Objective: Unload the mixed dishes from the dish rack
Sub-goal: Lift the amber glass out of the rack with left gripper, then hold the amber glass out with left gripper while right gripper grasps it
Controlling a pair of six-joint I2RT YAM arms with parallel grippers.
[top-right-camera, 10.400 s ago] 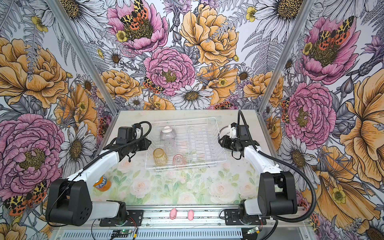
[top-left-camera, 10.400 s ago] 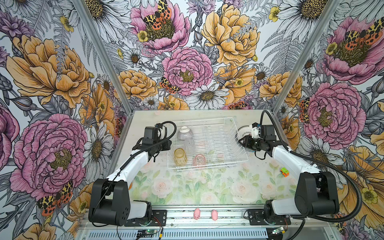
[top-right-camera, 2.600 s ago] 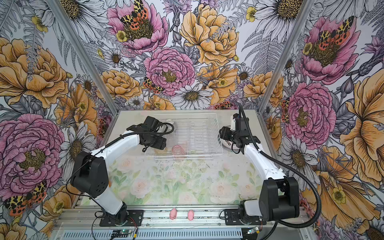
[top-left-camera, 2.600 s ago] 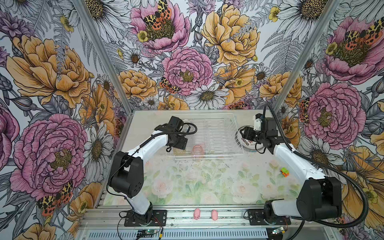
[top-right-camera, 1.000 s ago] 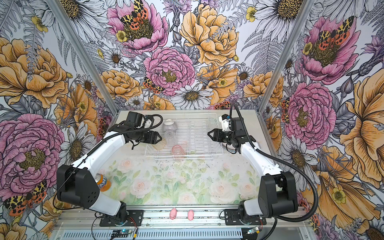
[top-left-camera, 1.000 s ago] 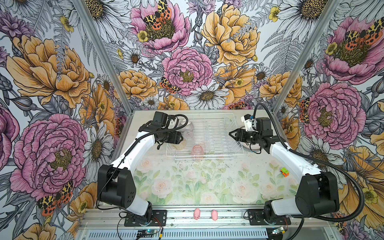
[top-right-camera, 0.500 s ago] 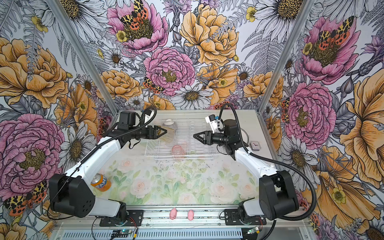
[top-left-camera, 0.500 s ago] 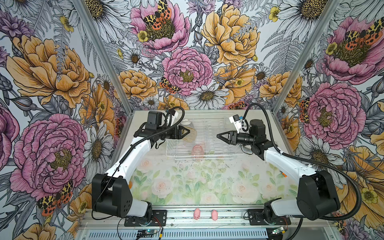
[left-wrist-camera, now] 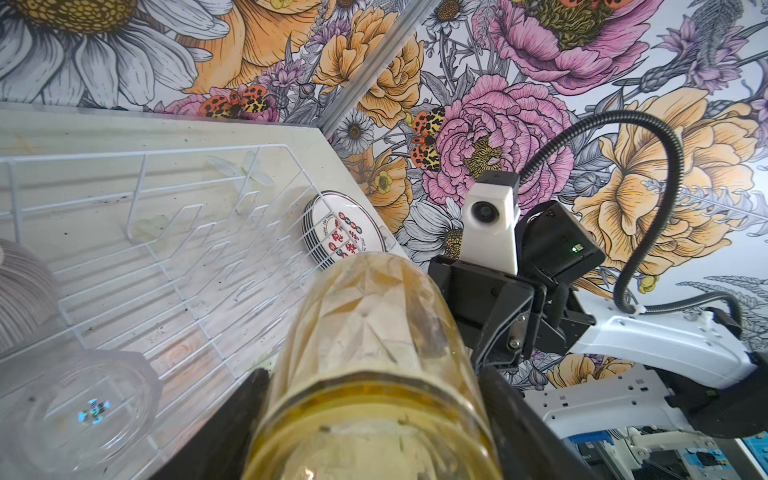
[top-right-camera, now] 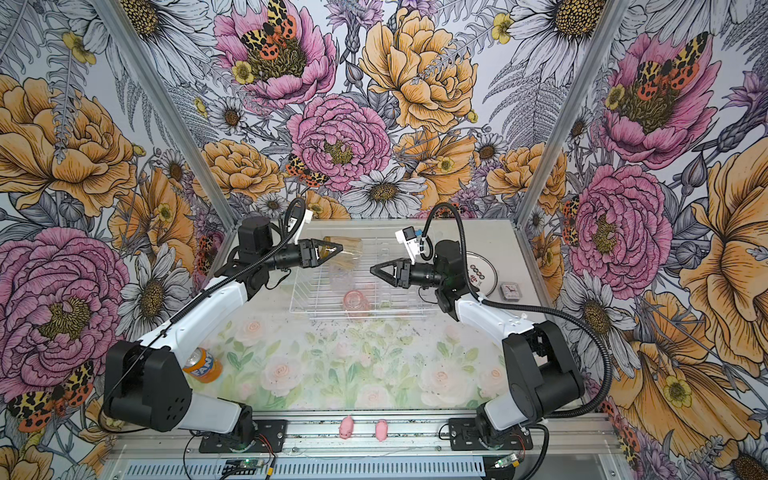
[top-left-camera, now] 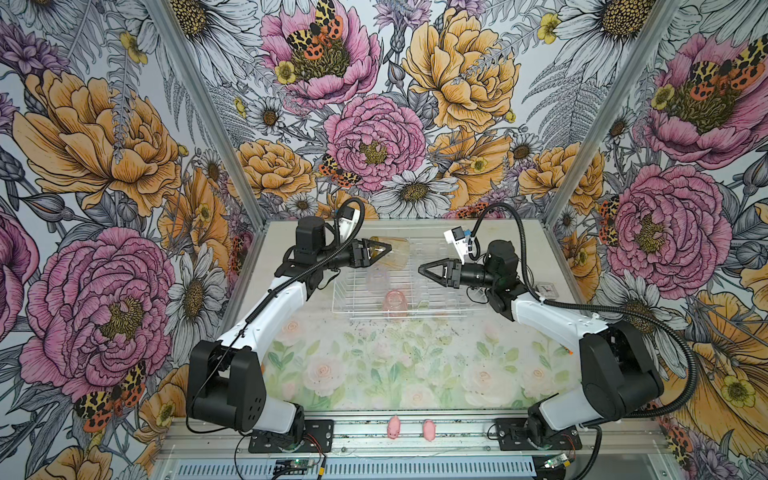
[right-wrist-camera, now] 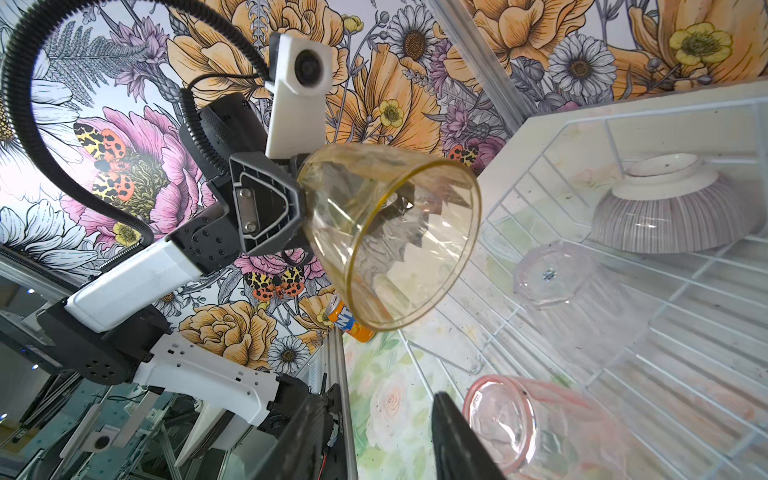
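Three walls papered with huge pink peonies, orange blooms, white daisies and spotted moths enclose the pale table. Aluminium corner posts rise from its far corners. A rose-print mat covers its near half, and an aluminium rail edges its near side.

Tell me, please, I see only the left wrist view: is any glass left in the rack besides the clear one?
Observer: Yes, a pink tumbler sits in the dish rack, near its front edge.
Operator: Does the right gripper hold something?
Observer: No. In the right wrist view its fingers stand apart with nothing between them.
Operator: Is there anything else that I miss?
Observer: An orange soda can is on the table, at its left side.
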